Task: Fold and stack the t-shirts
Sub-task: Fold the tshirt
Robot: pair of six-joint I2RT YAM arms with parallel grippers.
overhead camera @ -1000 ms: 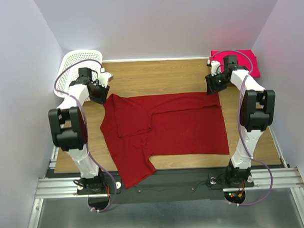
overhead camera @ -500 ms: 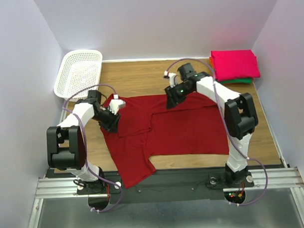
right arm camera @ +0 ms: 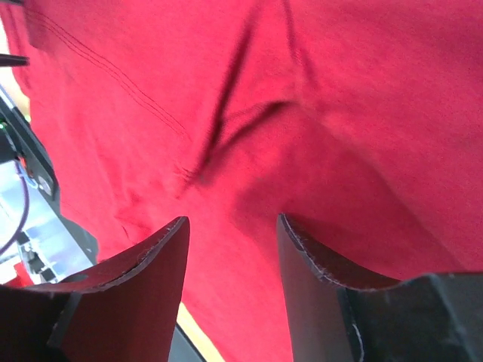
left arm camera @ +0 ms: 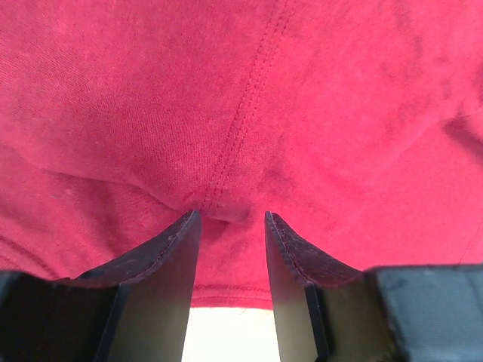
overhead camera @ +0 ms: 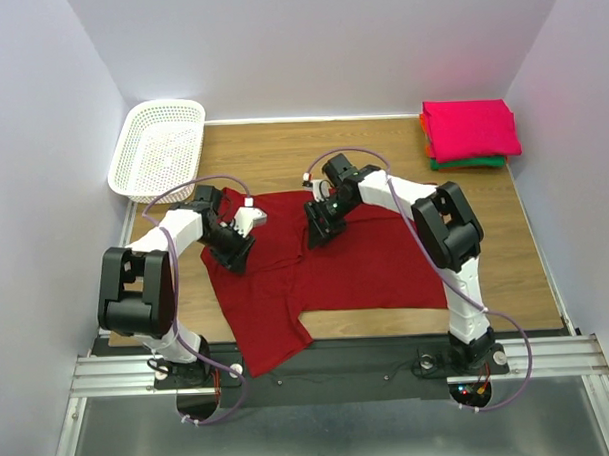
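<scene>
The red shirt (overhead camera: 366, 256) lies spread on the counter (overhead camera: 282, 161) for folding. The left jaws and right jaws stand partly open astride its creases, gripping nothing, likely poised to pinch.

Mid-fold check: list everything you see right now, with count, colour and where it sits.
crimson t-shirt: 1, dark red, spread across the middle of the table, partly folded, one corner lapping over the near edge
pink t-shirt: 1, bright pink, folded, top of the stack at the far right corner
orange t-shirt: 1, orange, only a sliver showing under the pink one
green t-shirt: 1, green, bottom of that stack
basket: 1, white lattice, far left corner
table: 1, brown wood, under everything
left arm: 1, white and black, reaching over the shirt's left part
right arm: 1, white and black, reaching to the shirt's middle
left fingers: 2, dark, apart, tips at the crimson cloth
right fingers: 2, dark, apart, over the crimson cloth
</scene>
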